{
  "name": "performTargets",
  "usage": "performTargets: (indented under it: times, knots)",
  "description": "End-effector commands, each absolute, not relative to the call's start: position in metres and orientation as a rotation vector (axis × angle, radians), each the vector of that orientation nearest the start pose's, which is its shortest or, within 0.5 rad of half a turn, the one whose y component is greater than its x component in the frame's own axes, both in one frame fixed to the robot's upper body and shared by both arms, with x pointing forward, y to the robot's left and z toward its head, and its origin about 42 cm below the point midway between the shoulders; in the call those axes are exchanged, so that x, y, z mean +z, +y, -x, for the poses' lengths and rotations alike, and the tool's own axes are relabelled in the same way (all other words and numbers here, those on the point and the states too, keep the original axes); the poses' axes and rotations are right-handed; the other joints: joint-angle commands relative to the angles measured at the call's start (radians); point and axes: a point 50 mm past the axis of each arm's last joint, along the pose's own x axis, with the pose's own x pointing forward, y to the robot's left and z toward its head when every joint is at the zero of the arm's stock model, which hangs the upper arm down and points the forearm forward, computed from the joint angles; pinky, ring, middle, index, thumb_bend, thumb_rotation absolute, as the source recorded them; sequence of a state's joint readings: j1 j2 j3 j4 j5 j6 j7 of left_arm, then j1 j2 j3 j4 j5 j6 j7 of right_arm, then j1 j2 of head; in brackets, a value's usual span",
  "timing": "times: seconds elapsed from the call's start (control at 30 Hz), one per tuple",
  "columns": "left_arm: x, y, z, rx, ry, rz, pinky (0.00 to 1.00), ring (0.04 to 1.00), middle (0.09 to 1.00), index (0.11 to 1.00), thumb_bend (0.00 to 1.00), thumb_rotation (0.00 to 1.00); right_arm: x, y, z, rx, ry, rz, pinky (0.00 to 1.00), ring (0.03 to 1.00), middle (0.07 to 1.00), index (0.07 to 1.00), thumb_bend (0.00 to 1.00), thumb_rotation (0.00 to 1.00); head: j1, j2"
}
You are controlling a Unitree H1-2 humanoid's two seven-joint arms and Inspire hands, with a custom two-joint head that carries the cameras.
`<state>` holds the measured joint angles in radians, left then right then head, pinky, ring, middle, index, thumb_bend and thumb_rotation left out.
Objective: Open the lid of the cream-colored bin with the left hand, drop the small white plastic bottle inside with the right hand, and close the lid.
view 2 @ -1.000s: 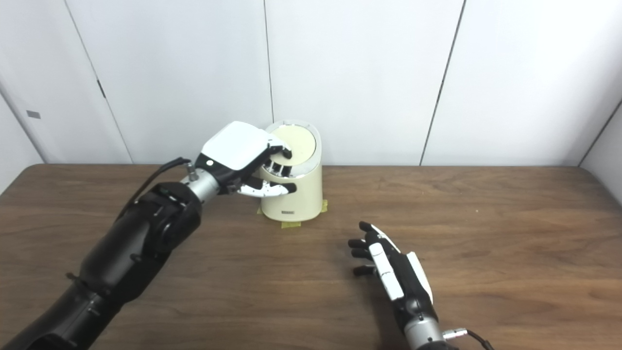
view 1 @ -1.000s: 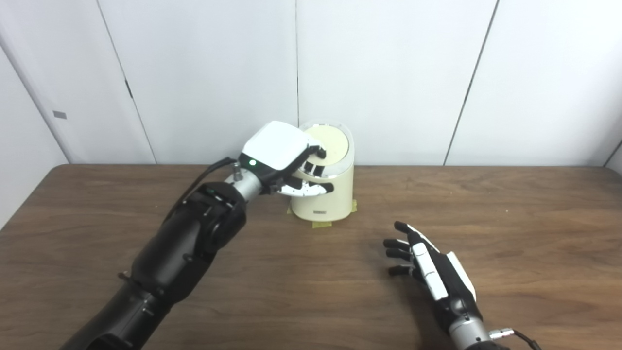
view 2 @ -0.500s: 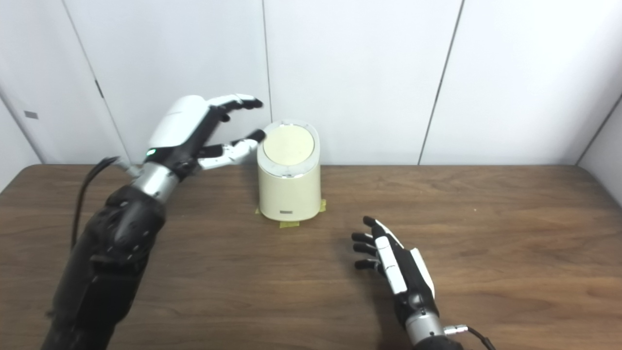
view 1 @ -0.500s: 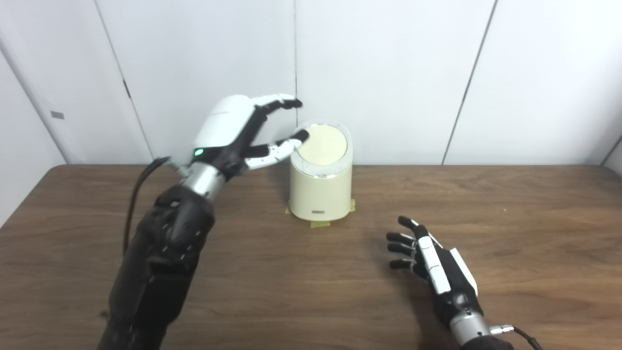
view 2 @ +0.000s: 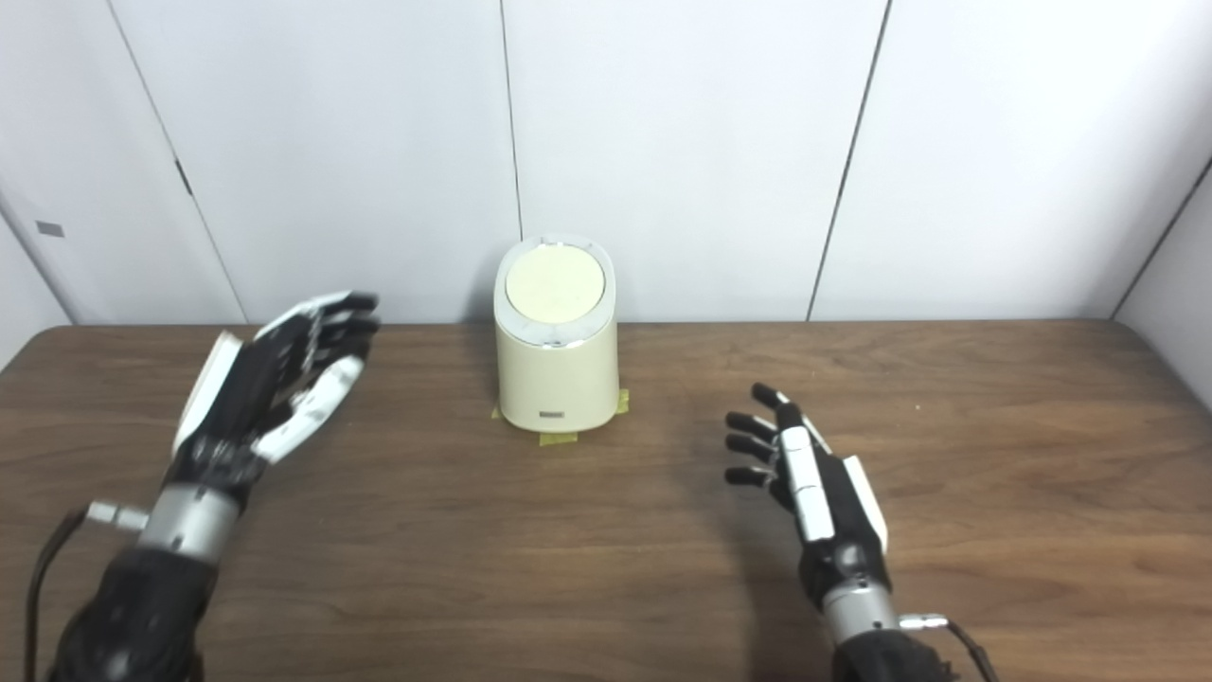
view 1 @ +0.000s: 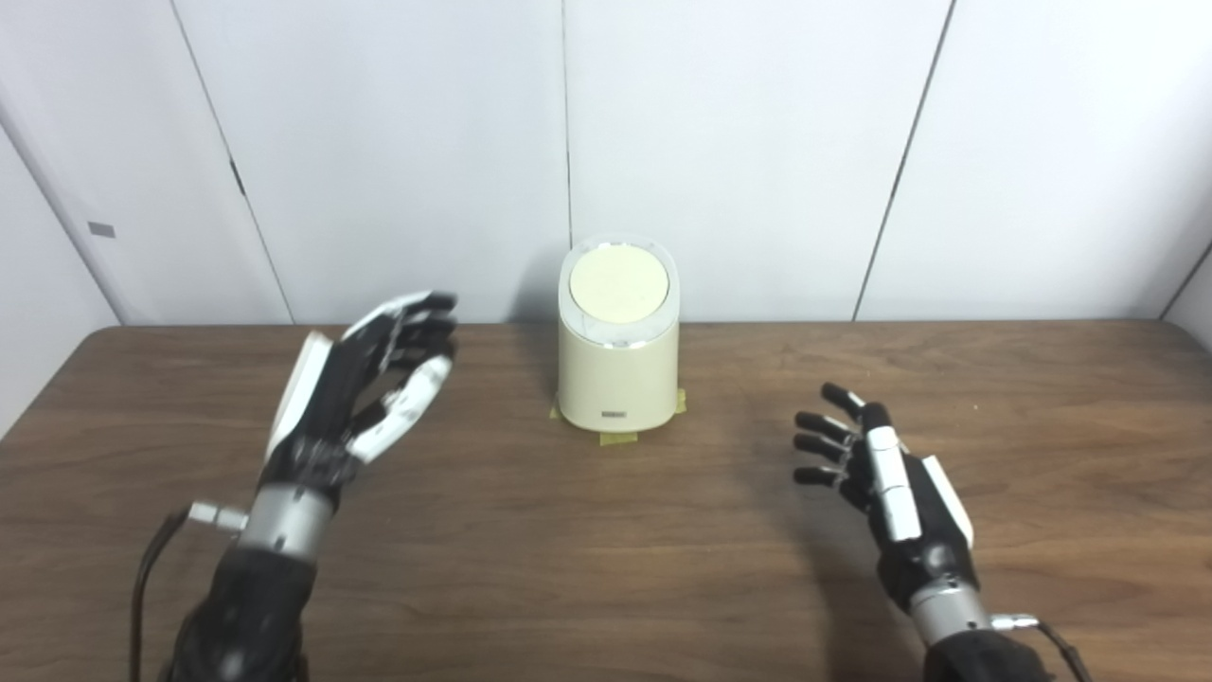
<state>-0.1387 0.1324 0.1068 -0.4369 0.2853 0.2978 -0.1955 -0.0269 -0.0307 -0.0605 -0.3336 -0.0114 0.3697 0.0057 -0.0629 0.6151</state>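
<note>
While its round lid (view 1: 619, 284) lies flat and closed on top, the cream-colored bin (view 1: 617, 367) stands upright at the far middle of the tabletop (view 1: 606, 559), close to the white panelled wall (view 1: 739, 142). A pale translucent ring runs around the rim of the lid, and a small dark label sits low on the bin's front. Bits of yellowish tape (view 1: 620, 438) show at the foot of the bin, on its front and at both sides, stuck to the wood.

No small white bottle can be seen anywhere on the tabletop or in either hand.

To the left of the bin, well apart from it, the left hand (view 1: 365, 379) is raised above the tabletop with its palm turned inward toward the bin. Its fingers (view 1: 417, 317) are close together and curved, holding nothing. A thin cable hangs by the left wrist.

To the right of the bin and nearer the robot, the right hand (view 1: 885, 469) sits low over the wood, palm turned toward the left. Its fingers (view 1: 819, 445) are apart and slightly curled, and it too holds nothing. Neither hand touches the bin.
</note>
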Motion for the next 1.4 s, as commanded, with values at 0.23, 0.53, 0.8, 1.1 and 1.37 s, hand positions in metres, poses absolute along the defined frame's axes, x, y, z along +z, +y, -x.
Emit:
performTargets:
  times: [0.23,0.53,0.8,1.1,1.37]
  knots:
    - [0.191,0.257,-0.262,0.030,-0.131,-0.230,0.81,0.798,0.800,0.836,0.37,0.63,0.173,-0.242,-0.275,-0.075,-0.082,0.065,0.61,0.777,0.786,0.846,0.53,1.00,0.004,0.017]
    - [0.144,0.260,-0.224,0.078,-0.022,0.067,0.89,0.890,0.912,0.887,0.39,0.67,0.153,-0.244,-0.258,-0.058,-0.053,0.031,0.79,0.888,0.901,0.894,0.54,1.00,0.029,0.035]
    - [0.131,0.257,-0.206,0.047,0.022,0.109,0.96,0.954,0.974,0.967,0.43,0.77,0.143,-0.249,-0.243,-0.072,-0.052,0.034,0.82,0.925,0.939,0.996,0.57,1.00,0.039,0.067]
    - [0.129,0.257,-0.199,0.070,0.022,0.032,0.93,0.942,0.963,0.973,0.43,0.78,0.125,-0.249,-0.235,-0.093,-0.096,0.032,0.84,0.927,0.933,0.958,0.59,1.00,0.035,0.093]
    - [0.129,0.257,-0.206,0.099,0.000,0.002,0.92,0.938,0.960,0.962,0.44,0.73,0.123,-0.246,-0.236,-0.099,-0.105,0.007,0.86,0.933,0.931,0.952,0.56,1.00,0.032,0.103]
